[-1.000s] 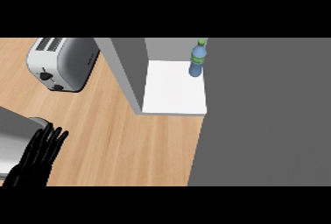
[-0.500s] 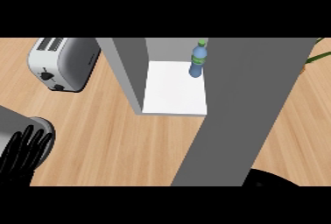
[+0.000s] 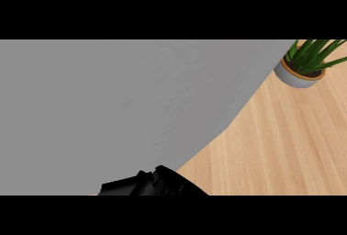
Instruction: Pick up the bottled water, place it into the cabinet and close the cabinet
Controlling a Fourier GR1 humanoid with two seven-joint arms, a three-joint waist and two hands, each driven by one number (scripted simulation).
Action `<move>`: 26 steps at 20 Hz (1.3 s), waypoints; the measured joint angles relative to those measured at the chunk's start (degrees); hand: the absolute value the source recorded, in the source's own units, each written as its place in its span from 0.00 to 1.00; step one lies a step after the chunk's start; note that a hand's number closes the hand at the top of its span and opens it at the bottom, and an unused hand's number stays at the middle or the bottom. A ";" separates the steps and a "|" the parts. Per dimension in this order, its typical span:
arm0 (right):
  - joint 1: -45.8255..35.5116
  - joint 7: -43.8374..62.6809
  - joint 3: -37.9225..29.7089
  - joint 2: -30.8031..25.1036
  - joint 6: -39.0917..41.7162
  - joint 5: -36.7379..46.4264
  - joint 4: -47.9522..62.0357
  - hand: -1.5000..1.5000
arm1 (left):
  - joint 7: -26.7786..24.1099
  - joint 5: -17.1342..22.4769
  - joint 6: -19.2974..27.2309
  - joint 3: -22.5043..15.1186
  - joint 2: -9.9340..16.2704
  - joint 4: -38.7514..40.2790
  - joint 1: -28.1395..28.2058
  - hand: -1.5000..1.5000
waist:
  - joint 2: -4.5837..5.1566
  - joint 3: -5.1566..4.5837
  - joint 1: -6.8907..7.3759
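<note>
Cabinet door (image 3: pixel 122 105), flat, smooth and grey, covers most of the view. Wooden counter (image 3: pixel 284 147) and potted plant (image 3: pixel 306 64) are seen right. Whether the black hand (image 3: pixel 152 186) is curled cannot be told, nor which hand it is.

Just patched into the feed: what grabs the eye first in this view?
A broad flat grey cabinet panel fills the left and centre of the head view, hiding whatever is behind it. At the upper right, a green leafy plant in a round grey pot stands on the light wooden counter. A black hand shows at the lower edge.
</note>
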 measured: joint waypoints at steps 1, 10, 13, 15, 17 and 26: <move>-2.33 -0.52 0.55 0.43 -2.76 -0.42 2.04 1.00 | 0.16 0.18 -0.20 0.38 0.31 -0.55 0.40 0.00 | 0.11 0.05 0.13; -18.08 -5.59 -2.20 1.94 -5.80 -14.72 18.31 1.00 | 3.30 2.96 -0.80 5.34 2.82 -6.16 4.07 0.00 | 0.80 0.20 0.37; -19.35 -6.43 -2.96 2.09 1.87 -20.14 22.49 1.00 | 3.77 3.42 -1.06 6.70 3.10 -6.82 4.58 0.00 | 0.98 0.22 0.37; -19.87 -6.46 -4.34 2.23 6.58 -23.10 25.35 1.00 | 4.32 3.80 -1.28 7.84 3.27 -7.41 5.26 0.00 | 0.91 0.21 0.04; -19.35 -6.86 -5.82 2.23 10.13 -24.45 27.37 1.00 | 4.71 3.85 -1.91 9.16 2.98 -7.48 6.15 0.00 | 0.82 0.18 -0.47; -18.00 -13.25 -13.89 -0.08 20.43 -23.06 38.76 1.00 | 6.75 2.27 -2.42 12.26 0.54 -9.93 8.80 0.00 | 0.73 0.11 -1.35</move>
